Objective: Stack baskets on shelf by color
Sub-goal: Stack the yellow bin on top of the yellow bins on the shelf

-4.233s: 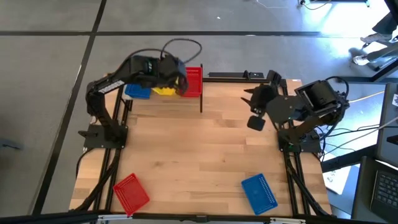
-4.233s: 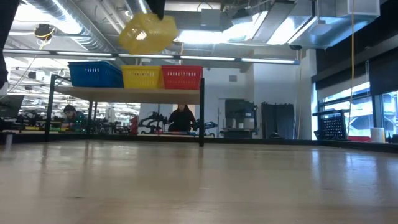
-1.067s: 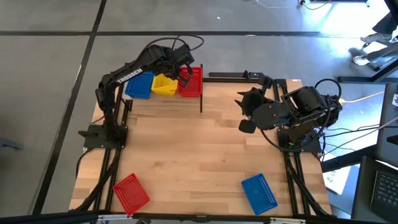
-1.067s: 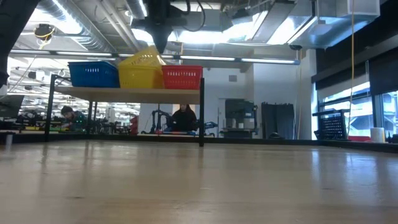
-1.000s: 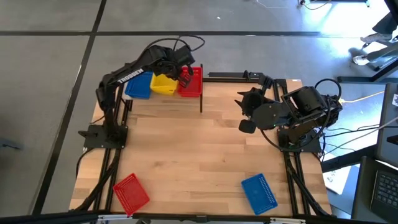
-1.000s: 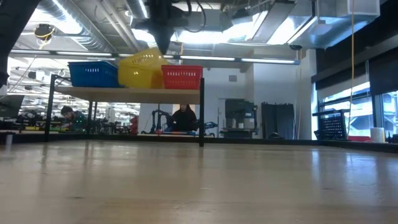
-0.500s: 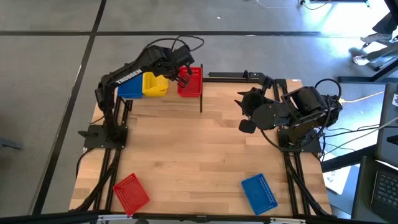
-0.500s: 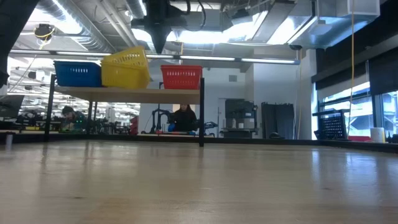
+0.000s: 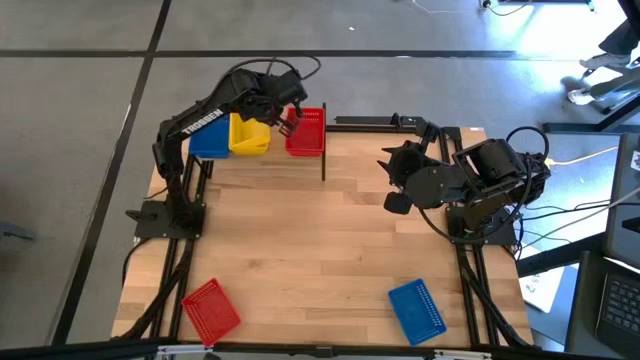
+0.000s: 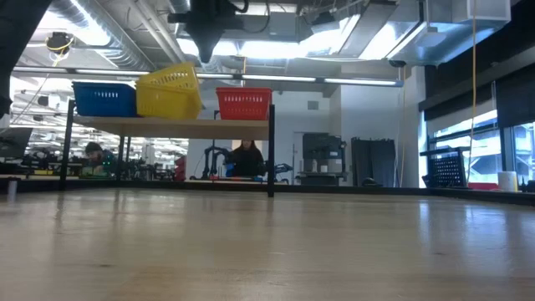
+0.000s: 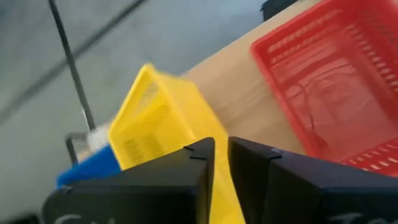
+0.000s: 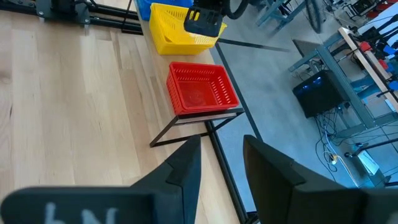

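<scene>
On the shelf (image 10: 209, 124) at the table's far left stand a blue basket (image 10: 104, 99), two yellow baskets stacked with the upper one tilted, and a red basket (image 10: 244, 104), with a gap between yellow and red. My left gripper (image 10: 205, 52) hangs just above the yellow stack's right end (image 11: 155, 118), clear of it, its fingers (image 11: 205, 155) a narrow gap apart with nothing between them. My right gripper (image 12: 221, 149) hovers open over the table's far right part (image 9: 398, 175), pointing toward the shelf.
A red basket (image 9: 211, 308) lies at the table's near left corner and a blue basket (image 9: 416, 309) near the front right. A black post (image 9: 324, 150) stands at the shelf's right end. The middle of the wooden tabletop (image 9: 320, 240) is bare.
The yellow stack, a second ago tilted and pressed against the red one under my left gripper, has slid left along the shelf and pushed the blue basket left with it, leaving a gap to the red basket. My left gripper has then risen clear of the yellow stack.
</scene>
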You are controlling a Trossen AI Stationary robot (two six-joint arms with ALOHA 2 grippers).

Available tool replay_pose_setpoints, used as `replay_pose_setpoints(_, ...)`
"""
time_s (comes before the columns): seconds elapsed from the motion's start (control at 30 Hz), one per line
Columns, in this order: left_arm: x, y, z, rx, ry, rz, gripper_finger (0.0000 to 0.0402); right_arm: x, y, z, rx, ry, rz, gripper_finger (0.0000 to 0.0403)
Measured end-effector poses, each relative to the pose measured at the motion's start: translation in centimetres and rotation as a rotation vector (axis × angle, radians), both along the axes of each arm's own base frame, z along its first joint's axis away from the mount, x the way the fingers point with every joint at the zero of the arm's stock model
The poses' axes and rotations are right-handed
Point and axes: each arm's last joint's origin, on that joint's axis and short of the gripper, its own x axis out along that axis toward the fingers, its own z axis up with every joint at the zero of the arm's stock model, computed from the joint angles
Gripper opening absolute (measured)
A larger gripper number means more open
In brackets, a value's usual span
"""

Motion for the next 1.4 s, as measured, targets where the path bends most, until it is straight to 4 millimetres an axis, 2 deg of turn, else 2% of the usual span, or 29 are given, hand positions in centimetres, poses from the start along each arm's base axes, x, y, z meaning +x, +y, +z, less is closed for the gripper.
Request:
replay_pose_setpoints(0.23, -0.7, 1.1, 0.1, -0.133, -0.124, 0.059, 0.0073, 0.0, 0.0, 0.0, 0.000, 0.000, 0.000, 0.0117)
replay_pose_setpoints(0.57, -1.6, 1.0, 3.0, -0.092, -0.288, 0.128, 0.0070, 0.0, 0.0, 0.0, 0.000, 0.000, 0.000, 0.0117)
replay_pose_setpoints(0.77, -1.9, 1.4, 2.9, -0.150, -0.343, 0.171, 0.0070, 0.0, 0.0, 0.0, 0.000, 0.000, 0.000, 0.0117)
replay_pose_setpoints(1.13, -3.8, 3.8, 3.0, -0.213, -0.397, 0.241, 0.0070, 0.0, 0.0, 0.0, 0.006, 0.002, 0.005, 0.0117)
replay_pose_setpoints(1.4, -5.3, 3.0, 4.4, -0.219, -0.423, 0.165, 0.0070, 0.0, 0.0, 0.0, 0.007, 0.002, 0.005, 0.0117)
